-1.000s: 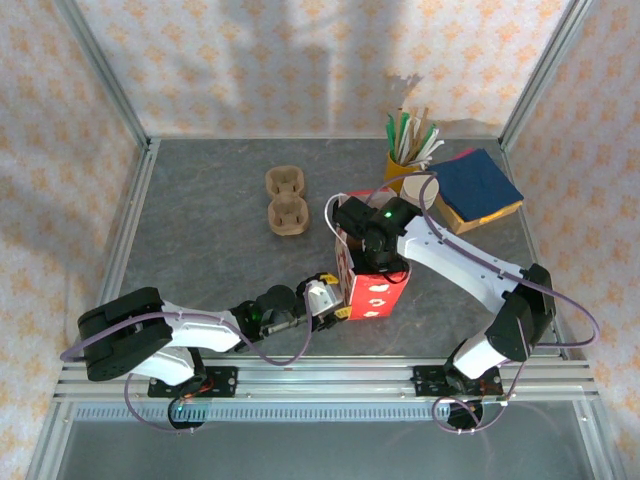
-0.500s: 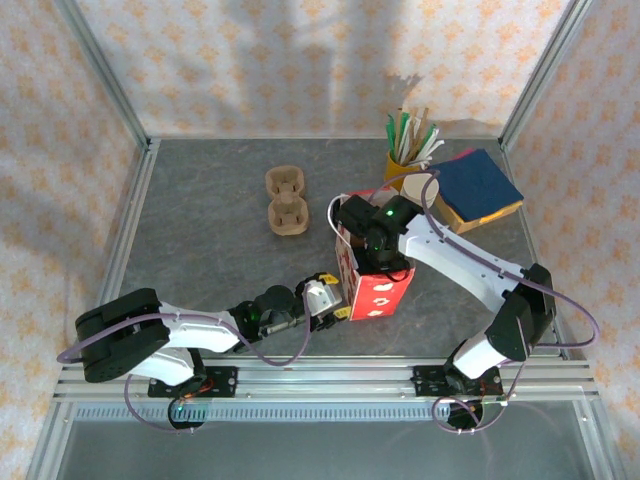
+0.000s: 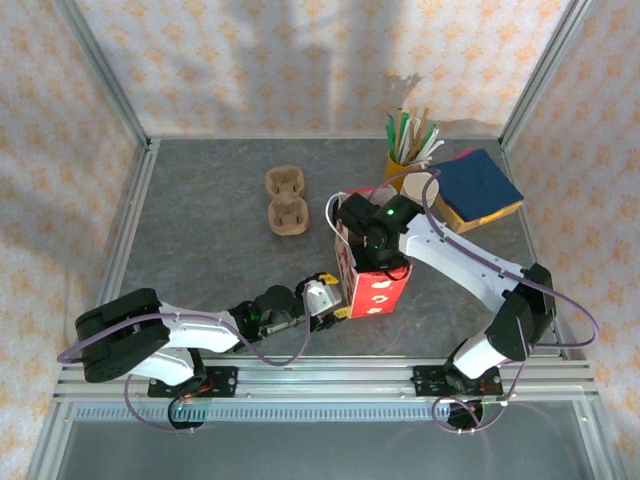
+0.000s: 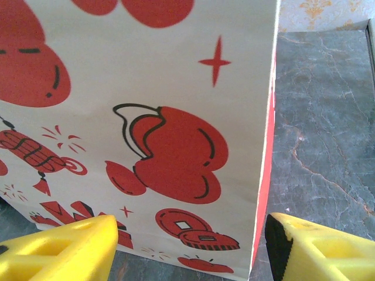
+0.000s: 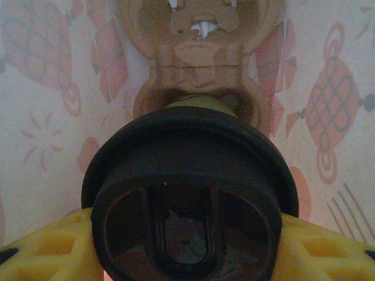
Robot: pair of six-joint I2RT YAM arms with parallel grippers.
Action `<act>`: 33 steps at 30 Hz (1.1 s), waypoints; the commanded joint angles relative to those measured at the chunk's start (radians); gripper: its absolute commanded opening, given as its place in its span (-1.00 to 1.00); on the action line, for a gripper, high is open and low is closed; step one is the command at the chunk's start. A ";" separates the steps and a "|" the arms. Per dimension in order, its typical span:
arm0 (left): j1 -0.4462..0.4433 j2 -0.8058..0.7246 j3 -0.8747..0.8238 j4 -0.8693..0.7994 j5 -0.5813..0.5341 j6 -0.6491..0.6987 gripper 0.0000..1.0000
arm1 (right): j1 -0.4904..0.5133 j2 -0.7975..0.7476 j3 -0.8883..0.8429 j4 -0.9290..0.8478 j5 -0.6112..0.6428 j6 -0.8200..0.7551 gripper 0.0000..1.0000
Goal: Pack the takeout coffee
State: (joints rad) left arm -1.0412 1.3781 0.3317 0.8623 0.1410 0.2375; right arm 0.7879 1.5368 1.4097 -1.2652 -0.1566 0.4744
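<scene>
Starting nearest the arms, the left fingers stand wide apart and empty at the near corner of the red-and-white paper bag. One finger sits in front of its printed face and the other is off past its edge, and I cannot tell whether they touch the paper. From above, the bag stands upright on the counter just beyond them.

The right arm reaches down into the bag's mouth. Its wrist view shows the right fingers closed on the cup, one on either side below its black lid. Beyond that, a brown carrier lies at the bottom of the bag.

Hardly anything has shifted over the last second – bag, arms and both finger gaps look the same. The lowering seems to have paused with the cup inside the bag but probably not yet seated.

Further back lie a second carrier, a yellow cup of stir sticks and a blue pad.
</scene>
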 commanded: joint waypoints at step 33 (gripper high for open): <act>-0.009 -0.003 0.001 -0.009 -0.009 0.015 0.43 | -0.016 0.025 -0.043 0.037 0.010 -0.022 0.10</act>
State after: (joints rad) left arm -1.0412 1.3785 0.3317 0.8616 0.1410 0.2379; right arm 0.7780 1.5478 1.3808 -1.2312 -0.1574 0.4595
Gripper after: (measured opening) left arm 0.713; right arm 0.575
